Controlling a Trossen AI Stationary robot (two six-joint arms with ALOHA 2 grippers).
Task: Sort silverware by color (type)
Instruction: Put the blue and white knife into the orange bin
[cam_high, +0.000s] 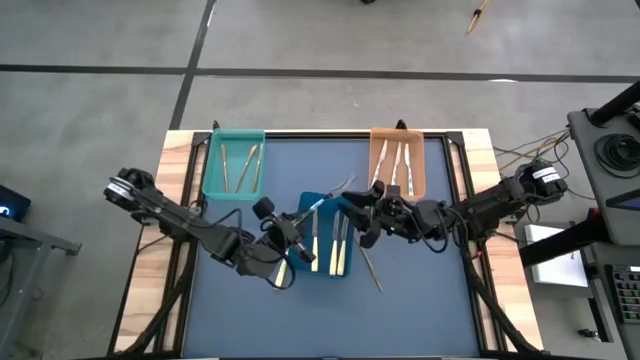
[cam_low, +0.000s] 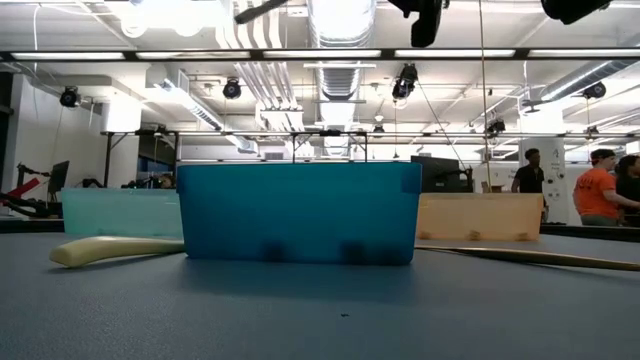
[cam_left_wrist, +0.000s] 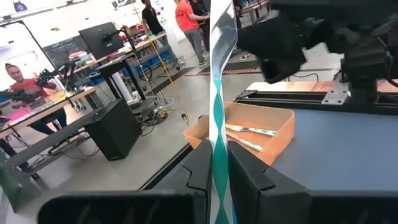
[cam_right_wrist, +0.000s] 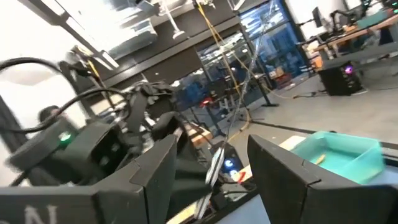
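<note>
My left gripper (cam_high: 292, 228) hangs over the blue tray (cam_high: 322, 262) at mid-table, shut on a slim utensil (cam_high: 328, 198) with a silvery handle striped in teal (cam_left_wrist: 219, 106). The utensil sticks out toward my right gripper (cam_high: 358, 205). That gripper is open, and its fingers (cam_right_wrist: 281, 171) stand on either side of the utensil's far end (cam_right_wrist: 214, 167) without touching it. Cream-handled utensils (cam_high: 340, 250) lie in the blue tray. Gold-tan ones (cam_high: 243, 165) lie in the teal tray (cam_high: 212, 170), and silvery ones (cam_high: 395, 168) in the orange tray (cam_high: 420, 165). My left gripper pinches the utensil's striped handle (cam_left_wrist: 218, 163) between its two fingers, coming about level from the table's left side. The utensil reaches out past the fingertips toward the far right and is lifted clear above the blue tray.
One loose utensil (cam_high: 372, 268) lies on the dark mat to the right of the blue tray, and a cream-handled one (cam_low: 115, 248) lies at its left. The teal and orange trays stand along the far edge. People stand in the room beyond the table.
</note>
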